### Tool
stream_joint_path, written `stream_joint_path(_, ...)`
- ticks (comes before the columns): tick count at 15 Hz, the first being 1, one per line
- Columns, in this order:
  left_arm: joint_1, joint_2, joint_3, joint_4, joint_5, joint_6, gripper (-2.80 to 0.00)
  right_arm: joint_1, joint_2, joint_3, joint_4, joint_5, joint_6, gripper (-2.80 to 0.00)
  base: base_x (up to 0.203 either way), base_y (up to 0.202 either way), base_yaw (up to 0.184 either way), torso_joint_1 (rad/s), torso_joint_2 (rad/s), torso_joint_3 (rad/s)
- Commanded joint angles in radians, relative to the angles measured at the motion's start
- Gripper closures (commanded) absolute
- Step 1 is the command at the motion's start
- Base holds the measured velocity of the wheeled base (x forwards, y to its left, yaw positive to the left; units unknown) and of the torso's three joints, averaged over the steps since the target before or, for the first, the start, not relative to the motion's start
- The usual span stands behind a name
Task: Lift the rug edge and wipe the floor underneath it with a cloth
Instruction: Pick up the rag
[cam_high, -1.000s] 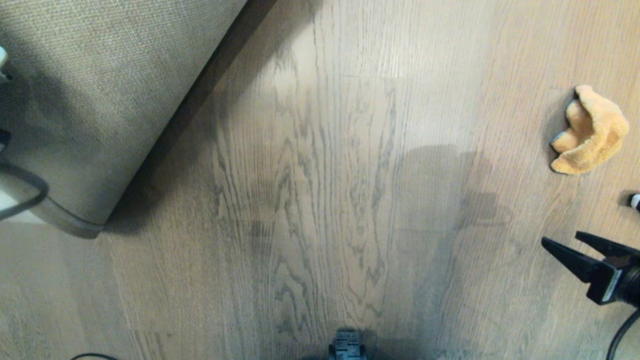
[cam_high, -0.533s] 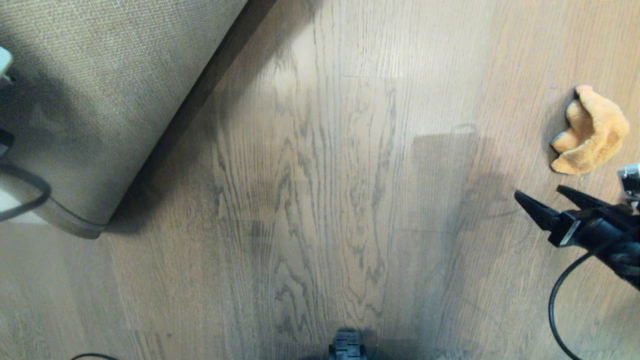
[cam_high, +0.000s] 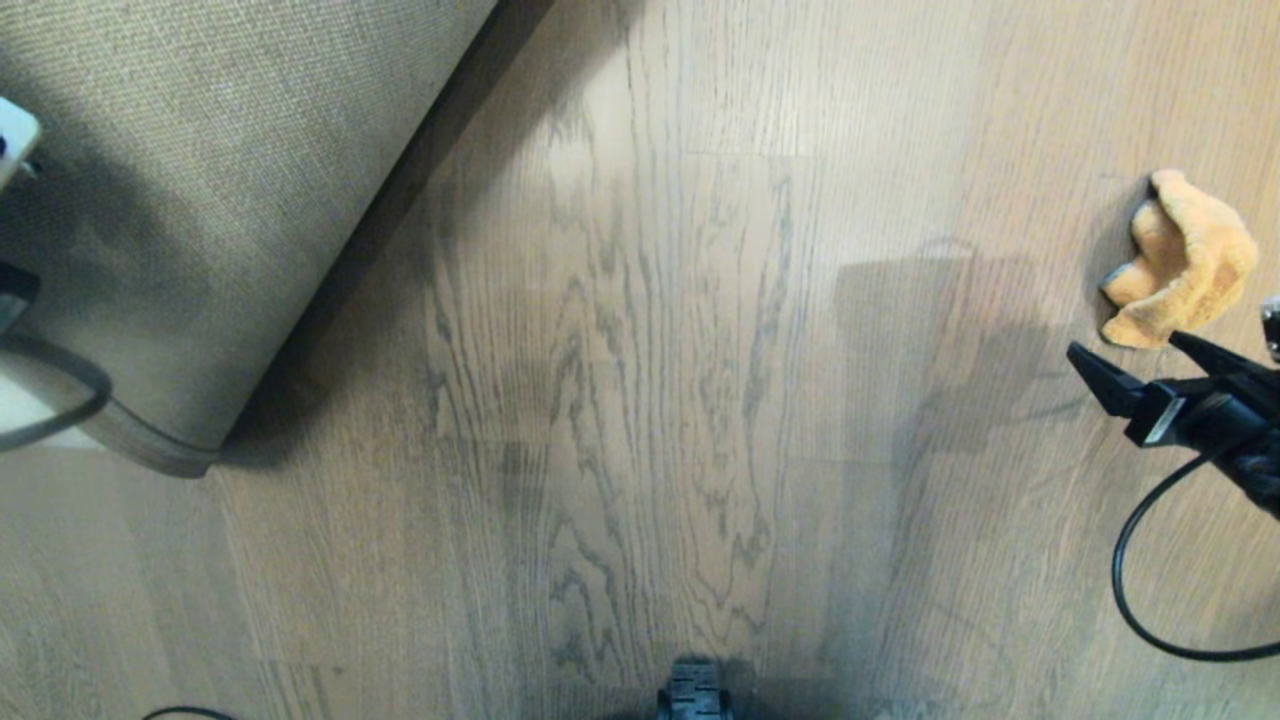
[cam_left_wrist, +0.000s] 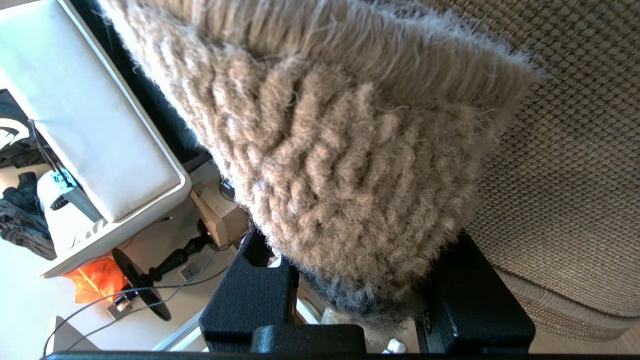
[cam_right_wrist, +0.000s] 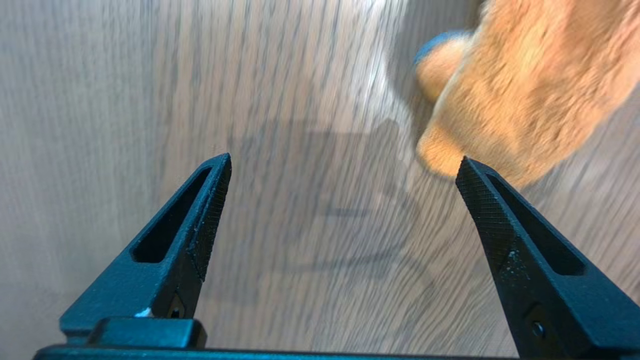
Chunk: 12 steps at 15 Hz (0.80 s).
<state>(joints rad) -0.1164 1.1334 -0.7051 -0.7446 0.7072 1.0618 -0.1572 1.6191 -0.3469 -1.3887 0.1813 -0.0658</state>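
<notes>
The rug (cam_high: 200, 200) is held up at the left with its tan woven backing facing me, above the bared wood-grain floor (cam_high: 650, 400). My left gripper (cam_left_wrist: 360, 300) is shut on the rug's shaggy pale edge (cam_left_wrist: 340, 175), one black finger on each side of the pile. The orange-tan cloth (cam_high: 1185, 262) lies crumpled on the floor at the far right. Just short of it, my right gripper (cam_high: 1122, 345) stands open with nothing between its fingers. In the right wrist view the cloth (cam_right_wrist: 525, 85) lies just beyond one fingertip of the right gripper (cam_right_wrist: 344, 160).
A black cable (cam_high: 1150, 600) loops below the right arm. Part of my base (cam_high: 693, 695) shows at the bottom edge. Beyond the rug, the left wrist view shows a white cushioned bench (cam_left_wrist: 90, 125), an orange bag (cam_left_wrist: 95, 282) and floor cables.
My right gripper has moved forward from the lower right towards the cloth, and its jaws have spread wider. The lifted rug and the cloth have stayed where they were.
</notes>
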Motion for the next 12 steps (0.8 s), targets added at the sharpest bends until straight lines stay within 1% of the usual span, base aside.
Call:
stream_joint_path(1,0.000,0.003,0.003,-0.014,0.006,0.006,0.00,-0.011,0.012,-0.040,-0.008,0.001,-0.003,-2.80,0.000,0.000,0.000,0.000,0.00,0.000)
stream_joint_path(6,-0.003,0.008,0.004,-0.016,0.008,0.006,0.00,-0.012,0.064,-0.160,-0.013,0.001,-0.002,-2.80,0.000,0.000,0.000,0.000,0.00,0.000)
stream_joint_path(9,-0.003,0.011,0.004,-0.016,0.008,0.006,0.00,-0.033,0.076,-0.175,-0.013,0.001,-0.002,-2.80,0.000,0.000,0.000,0.000,0.00,0.000)
stream_joint_path(12,-0.005,0.011,0.004,-0.016,0.008,0.006,0.00,-0.075,0.074,-0.174,-0.015,0.001,-0.003,-2.80,0.000,0.000,0.000,0.000,0.00,0.000)
